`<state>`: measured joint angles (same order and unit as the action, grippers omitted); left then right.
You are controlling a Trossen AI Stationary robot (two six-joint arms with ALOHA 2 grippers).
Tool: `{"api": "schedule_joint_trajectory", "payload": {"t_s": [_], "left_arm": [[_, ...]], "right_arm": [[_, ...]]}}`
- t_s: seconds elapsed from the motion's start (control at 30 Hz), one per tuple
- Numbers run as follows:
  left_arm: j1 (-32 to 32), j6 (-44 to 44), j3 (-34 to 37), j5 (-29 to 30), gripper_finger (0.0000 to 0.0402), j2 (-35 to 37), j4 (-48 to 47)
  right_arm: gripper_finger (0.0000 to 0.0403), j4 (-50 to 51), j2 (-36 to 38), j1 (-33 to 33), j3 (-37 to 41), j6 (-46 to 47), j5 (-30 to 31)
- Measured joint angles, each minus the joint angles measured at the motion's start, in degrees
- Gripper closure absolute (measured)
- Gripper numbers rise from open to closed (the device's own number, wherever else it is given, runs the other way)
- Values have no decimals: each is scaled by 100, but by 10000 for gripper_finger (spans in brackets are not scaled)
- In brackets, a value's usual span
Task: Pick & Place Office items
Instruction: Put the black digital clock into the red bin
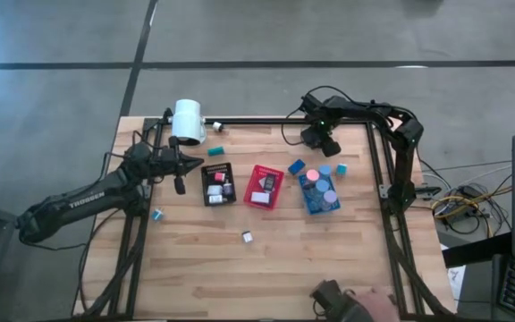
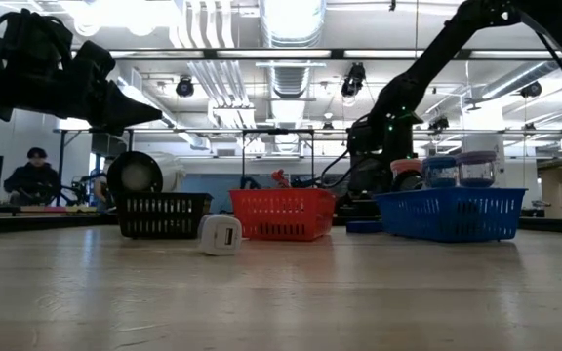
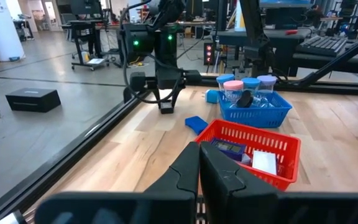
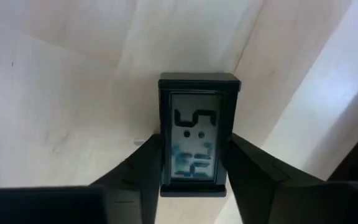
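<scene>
Pale wooden planks make up the bench (image 1: 266, 259), which carries a black tray (image 1: 218, 184), a red tray (image 1: 264, 187) and a blue tray (image 1: 318, 192) in a row, with loose office items scattered around them. At the far right corner the right claw (image 4: 194, 167) is down over the planks with its two fingers set on either side of a small black digital clock (image 4: 198, 134), touching or very nearly touching its side walls; whether they have bitten yet cannot be told. The hold looks low on the case, near one end, so if the arm lifts before the fingers are firm the clock could pivot or slide out and fall back on the planks. Smooth plastic sides add to that risk. A carry toward the trays also passes a blue block (image 1: 297, 166) and a teal cube (image 1: 341, 169) lying just beside the blue tray, which a swinging clock might knock. The left claw (image 1: 181, 185) is closed on nothing and hangs just beside the black tray, near the white cylinder (image 1: 188, 122); it seems well apart from the right arm's path, so a clash looks unlikely. A white cube (image 1: 248, 236) lies alone nearer the front edge.
</scene>
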<state>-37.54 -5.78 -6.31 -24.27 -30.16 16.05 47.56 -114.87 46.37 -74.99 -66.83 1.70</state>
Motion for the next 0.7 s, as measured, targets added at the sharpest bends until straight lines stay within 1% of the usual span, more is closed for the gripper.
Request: {"api": "schedule_joint_trajectory", "payload": {"t_s": [0.03, 0.27, 0.47, 0.53, 0.57, 0.7], "left_arm": [[0, 0, 0, 1, 383, 0, 1], [0, 2, 0, 0, 383, 1, 22], [0, 24, 0, 0, 383, 1, 22], [0, 24, 0, -1, 383, 0, 22], [0, 26, 0, -3, 383, 1, 20], [0, 28, 0, -3, 383, 1, 20]], "right_arm": [[267, 33, 3, -1, -29, 55, 1], [268, -33, 187, 2, -118, 502, -23], [268, -21, 957, 2, -261, 761, -87], [268, 14, 1304, 8, -307, 941, -396], [268, -41, 1517, 14, -329, 1074, -689], [268, -236, 2379, 20, -323, 1738, -2223]]}}
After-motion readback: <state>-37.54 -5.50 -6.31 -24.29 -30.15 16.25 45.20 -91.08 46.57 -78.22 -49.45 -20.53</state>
